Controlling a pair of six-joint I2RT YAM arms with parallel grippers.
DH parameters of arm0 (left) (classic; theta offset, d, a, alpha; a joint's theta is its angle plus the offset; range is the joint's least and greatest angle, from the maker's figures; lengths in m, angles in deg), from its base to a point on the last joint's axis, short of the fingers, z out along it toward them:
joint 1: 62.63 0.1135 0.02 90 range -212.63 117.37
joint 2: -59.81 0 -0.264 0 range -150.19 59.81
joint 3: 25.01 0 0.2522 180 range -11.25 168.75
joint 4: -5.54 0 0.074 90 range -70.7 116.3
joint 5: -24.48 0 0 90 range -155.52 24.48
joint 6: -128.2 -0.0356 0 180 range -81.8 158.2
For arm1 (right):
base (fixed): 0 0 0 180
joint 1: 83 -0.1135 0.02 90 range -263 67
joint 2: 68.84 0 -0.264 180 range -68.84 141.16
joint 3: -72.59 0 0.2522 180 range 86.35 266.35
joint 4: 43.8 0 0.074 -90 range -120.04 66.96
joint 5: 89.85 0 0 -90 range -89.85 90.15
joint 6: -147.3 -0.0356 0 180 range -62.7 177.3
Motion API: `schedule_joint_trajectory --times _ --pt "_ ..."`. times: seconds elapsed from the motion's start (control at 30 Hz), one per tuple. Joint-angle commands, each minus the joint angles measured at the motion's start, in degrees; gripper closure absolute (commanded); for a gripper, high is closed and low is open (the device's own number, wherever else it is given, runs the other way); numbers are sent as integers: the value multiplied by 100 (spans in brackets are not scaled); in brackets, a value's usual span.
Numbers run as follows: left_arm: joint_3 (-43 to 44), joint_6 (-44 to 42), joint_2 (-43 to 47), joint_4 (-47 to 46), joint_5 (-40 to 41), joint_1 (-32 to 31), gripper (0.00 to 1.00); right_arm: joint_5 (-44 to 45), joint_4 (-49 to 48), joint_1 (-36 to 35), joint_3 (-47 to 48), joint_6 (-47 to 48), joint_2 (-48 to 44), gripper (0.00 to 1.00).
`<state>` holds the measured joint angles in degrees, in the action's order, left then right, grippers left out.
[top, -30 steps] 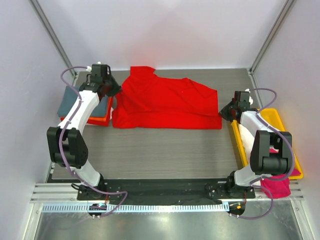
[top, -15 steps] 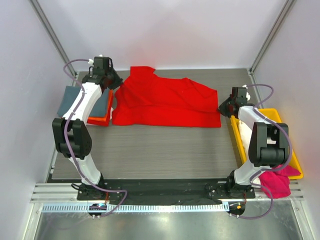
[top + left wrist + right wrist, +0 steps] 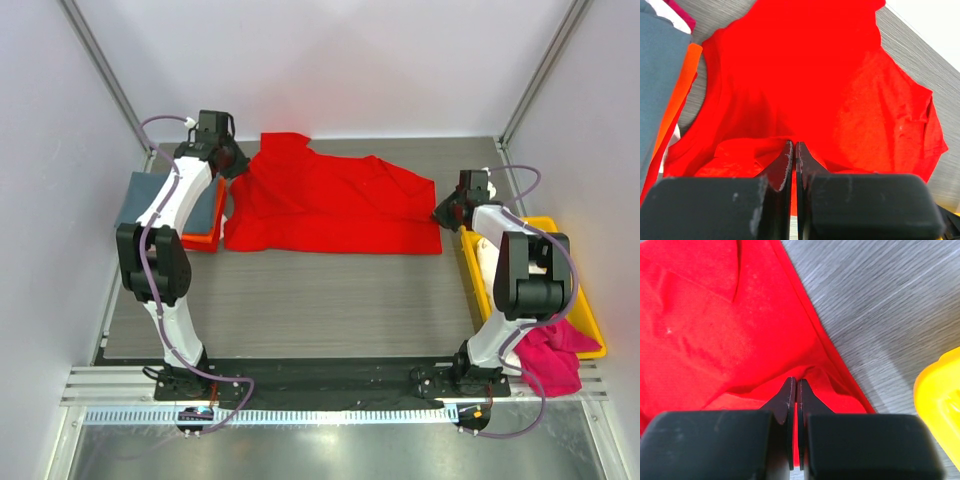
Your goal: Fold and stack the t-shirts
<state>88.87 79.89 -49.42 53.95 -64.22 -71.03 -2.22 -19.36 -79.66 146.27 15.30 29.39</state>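
Red shirt (image 3: 330,205) spread on the table (image 3: 330,290), far middle, long axis left to right. Pinched at its far-left corner by the left gripper (image 3: 793,150), at its right edge by the right gripper (image 3: 793,385), both clamped on cloth. Stretched between the two arms, neither nearer.

White arm links (image 3: 175,195), black joints (image 3: 150,268), looped lilac cables (image 3: 160,122), black wedge-shaped claw fingers (image 3: 782,167) with pale-scuffed edges.

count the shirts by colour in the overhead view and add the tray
red t-shirt: 2
grey-blue t-shirt: 1
orange t-shirt: 1
magenta pink t-shirt: 1
white t-shirt: 2
yellow tray: 1
total: 8 (7 shirts, 1 tray)
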Motion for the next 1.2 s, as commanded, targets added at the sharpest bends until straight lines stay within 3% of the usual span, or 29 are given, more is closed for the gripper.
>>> schedule_joint_trajectory --times 0.0,0.83,0.93,1.13,1.17 --pt "193 -39 77 -11 186 -3 100 140 -198 -52 266 -89 81 99" --pt "289 32 -336 -231 213 -3 100 334 -338 -105 459 -45 477 97" --pt "324 -12 -371 -249 248 -12 100 316 -391 -105 477 -28 486 86" --pt "500 -30 -494 -240 248 -12 100 88 -444 -122 494 -89 433 81" --pt "518 -21 -520 -240 248 -12 100 88 -452 -122 486 -81 407 57"
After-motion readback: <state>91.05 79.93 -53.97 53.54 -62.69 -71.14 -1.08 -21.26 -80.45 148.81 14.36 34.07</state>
